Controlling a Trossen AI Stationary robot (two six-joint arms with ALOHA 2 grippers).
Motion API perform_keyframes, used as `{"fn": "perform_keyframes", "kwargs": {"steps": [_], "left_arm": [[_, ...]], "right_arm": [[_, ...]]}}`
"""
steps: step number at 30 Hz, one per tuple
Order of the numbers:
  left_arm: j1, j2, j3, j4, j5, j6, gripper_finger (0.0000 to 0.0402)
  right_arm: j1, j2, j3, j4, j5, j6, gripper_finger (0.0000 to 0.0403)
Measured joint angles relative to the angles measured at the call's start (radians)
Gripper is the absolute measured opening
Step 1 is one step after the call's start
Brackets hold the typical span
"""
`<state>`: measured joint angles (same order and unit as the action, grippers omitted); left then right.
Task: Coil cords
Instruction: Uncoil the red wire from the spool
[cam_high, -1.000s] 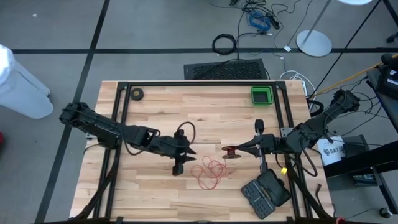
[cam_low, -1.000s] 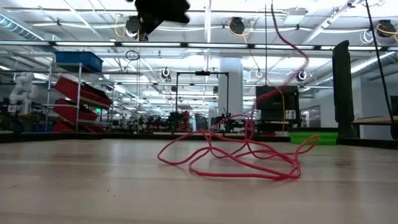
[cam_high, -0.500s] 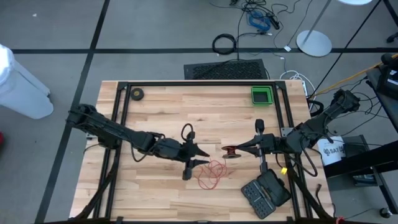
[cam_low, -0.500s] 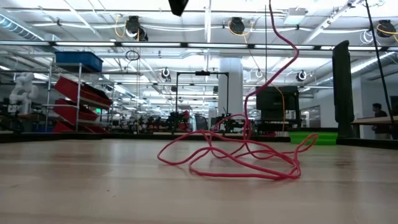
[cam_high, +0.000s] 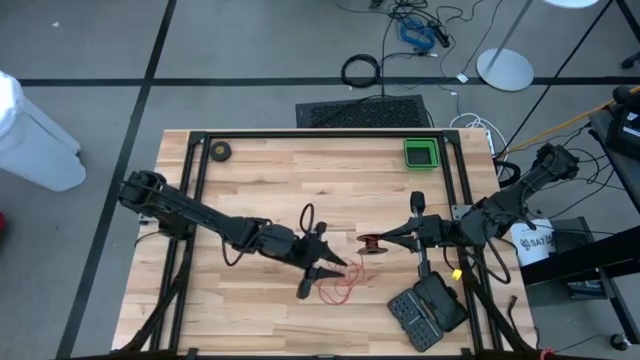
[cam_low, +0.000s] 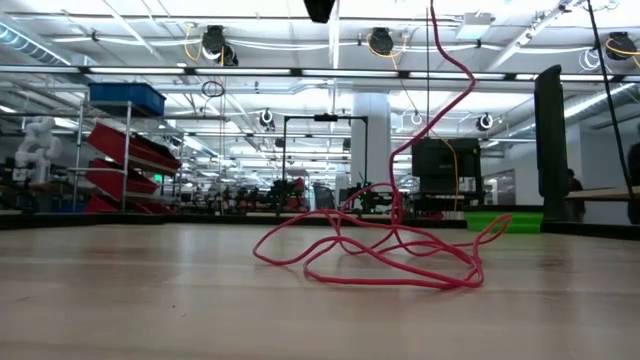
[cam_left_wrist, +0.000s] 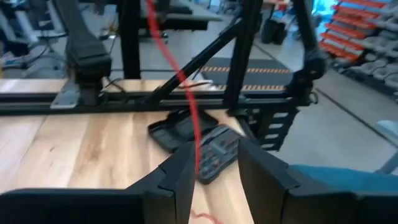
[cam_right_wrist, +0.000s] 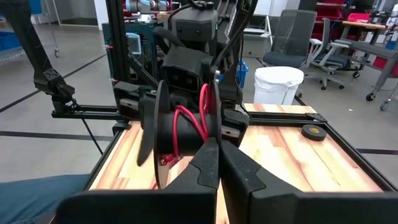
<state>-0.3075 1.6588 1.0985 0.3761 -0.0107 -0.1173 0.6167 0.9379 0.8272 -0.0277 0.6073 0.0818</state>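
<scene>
Left pincer (cam_high: 322, 262) hangs over the counter (cam_high: 250, 180), fingers parted, a strand of red cord (cam_high: 340, 277) running between them (contact cannot be confirmed). The loose tangle lies on the counter just beyond its tips. Right pincer (cam_high: 388, 240), fully closed, holds the black reel (cam_high: 370, 243) at its tips, red turns wound on it.

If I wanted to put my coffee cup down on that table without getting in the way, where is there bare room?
The wood between the small black roll and the green bin, along the far edge, is bare, as is the near left corner. The middle is crowded: the left gripper is over the loose red cord, the right gripper holds the black reel, and a black case lies near right.
</scene>
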Motion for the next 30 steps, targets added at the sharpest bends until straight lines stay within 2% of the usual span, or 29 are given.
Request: {"fn": "perform_keyframes", "kwargs": {"steps": [14,30], "left_arm": [[-0.008,0.007,0.0,0.034,-0.048,0.0,0.0196],[-0.004,0.08,0.0,0.144,-0.074,0.0,0.0199]], "right_arm": [[0.0,0.0,0.0,0.0,0.003,0.002,0.0],[0.0,0.0,0.0,-0.001,0.02,0.002,0.0]]}}
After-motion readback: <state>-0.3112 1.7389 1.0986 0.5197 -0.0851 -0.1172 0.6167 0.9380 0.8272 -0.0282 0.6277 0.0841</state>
